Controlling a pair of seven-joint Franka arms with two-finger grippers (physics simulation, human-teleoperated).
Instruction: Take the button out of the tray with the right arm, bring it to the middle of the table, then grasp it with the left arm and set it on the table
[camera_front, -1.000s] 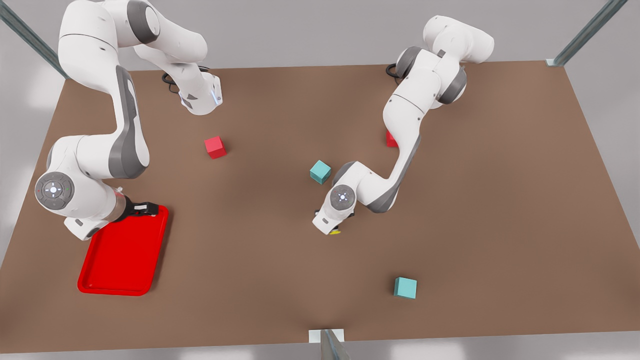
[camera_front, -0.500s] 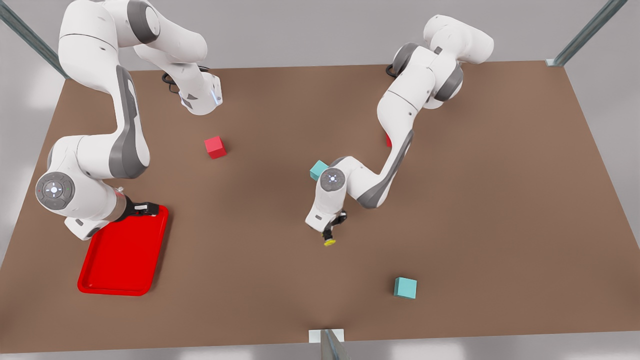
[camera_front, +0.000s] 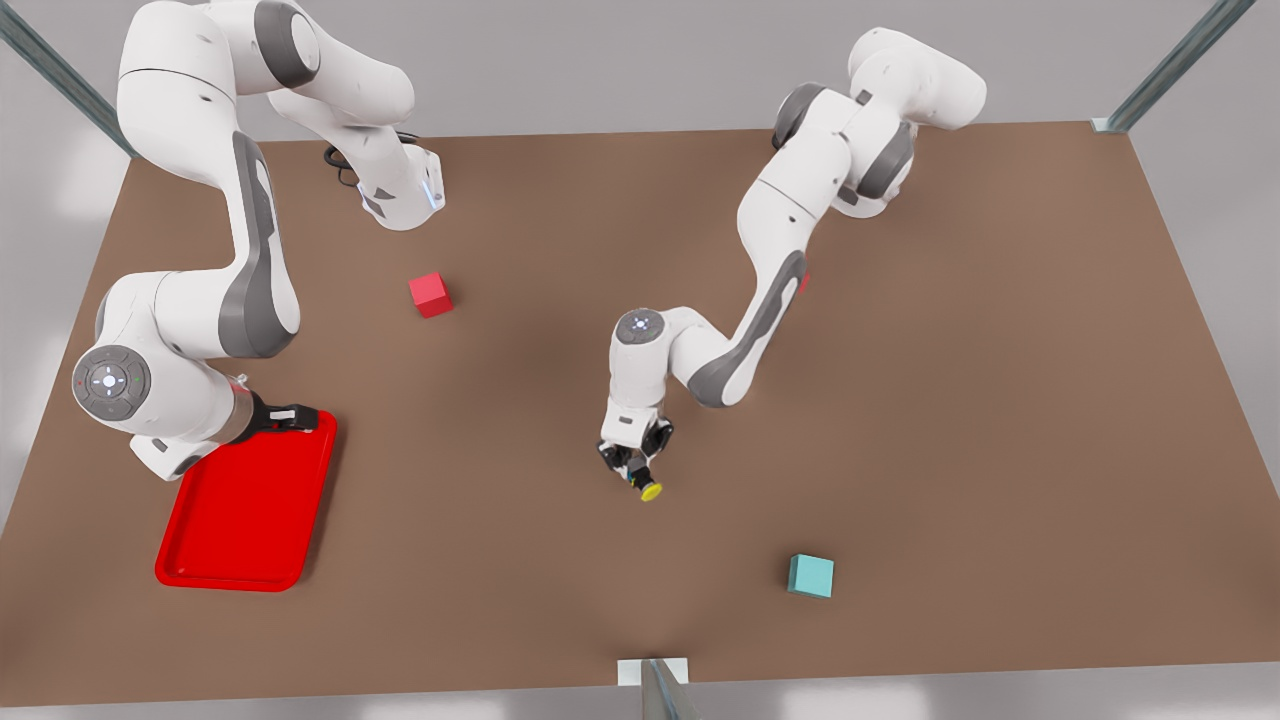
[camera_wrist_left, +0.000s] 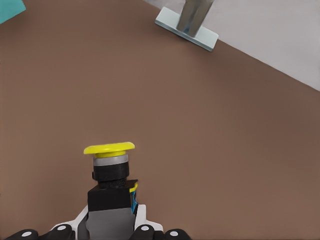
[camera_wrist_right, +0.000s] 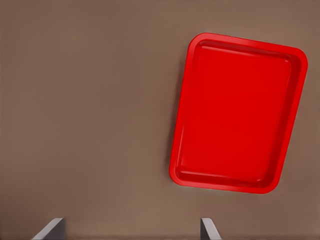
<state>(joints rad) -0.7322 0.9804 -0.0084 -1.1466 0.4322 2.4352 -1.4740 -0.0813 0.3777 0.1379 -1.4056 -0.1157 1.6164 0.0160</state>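
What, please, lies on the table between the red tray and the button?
Nothing: in the front view the table is bare between the tray and the button, which the left tool holds.

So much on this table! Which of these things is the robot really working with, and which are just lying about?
In use:
- button, held in the left gripper over mid-table
- tray, holding nothing
- right gripper, open, over the tray's corner
- table

Lying about:
- red cube
- teal cube
- a second red cube, mostly behind the left arm
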